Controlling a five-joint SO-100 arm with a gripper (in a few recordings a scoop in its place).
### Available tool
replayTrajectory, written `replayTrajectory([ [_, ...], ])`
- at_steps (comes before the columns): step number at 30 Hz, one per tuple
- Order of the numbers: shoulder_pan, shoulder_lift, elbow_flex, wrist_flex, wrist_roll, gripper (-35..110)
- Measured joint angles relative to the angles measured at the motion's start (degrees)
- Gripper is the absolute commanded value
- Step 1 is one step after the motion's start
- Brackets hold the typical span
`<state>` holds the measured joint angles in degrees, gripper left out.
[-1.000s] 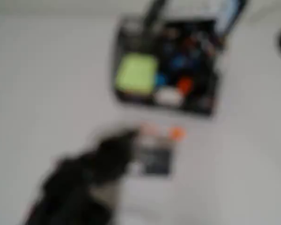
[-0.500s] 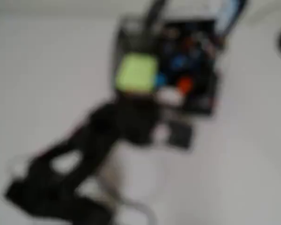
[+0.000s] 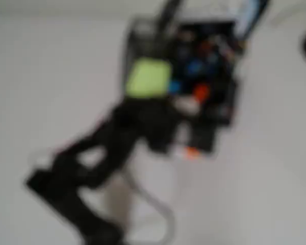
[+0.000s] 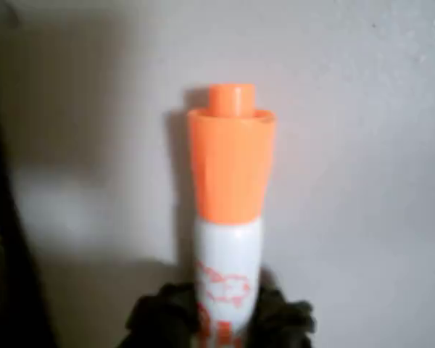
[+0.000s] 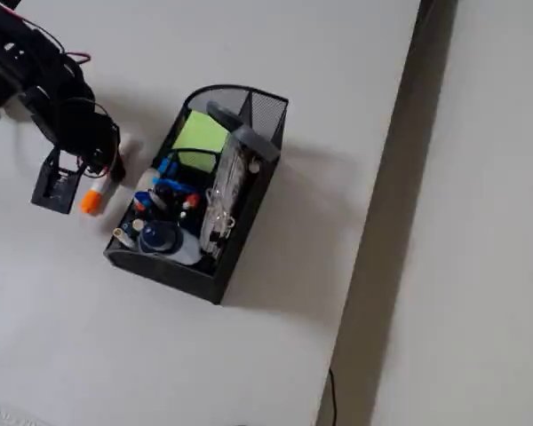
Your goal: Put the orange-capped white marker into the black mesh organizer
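My gripper (image 4: 222,322) is shut on the orange-capped white marker (image 4: 228,217). The dark fingers (image 4: 154,317) pinch its white barrel near the pinkish print, and the cap points away over bare table. In the fixed view the gripper (image 5: 102,173) hangs just left of the black mesh organizer (image 5: 249,232), with the marker's (image 5: 92,201) orange cap pointing down and left, outside the mesh wall. The blurred overhead view has the orange cap (image 3: 192,151) just in front of the organizer's (image 3: 225,115) near wall, under my black arm.
A green sticky-note pad (image 5: 200,138) and several pens and blue items fill the organizer's compartments. In the fixed view the table edge (image 5: 386,222) runs down the right side. A pale cable loop (image 3: 158,212) lies near the arm's base.
The marker was lying on the table in front of the organizer. My arm has swung in from the lower left and taken hold of it.
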<state>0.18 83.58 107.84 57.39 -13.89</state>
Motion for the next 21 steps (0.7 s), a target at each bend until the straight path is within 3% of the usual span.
replayTrajectory([
  [9,-1.1,18.3,0.2,1.8,-13.9,0],
  [14,-1.1,34.0,0.1,-6.3,-21.4,0],
  [21,1.8,39.2,0.1,-23.6,-30.1,0],
])
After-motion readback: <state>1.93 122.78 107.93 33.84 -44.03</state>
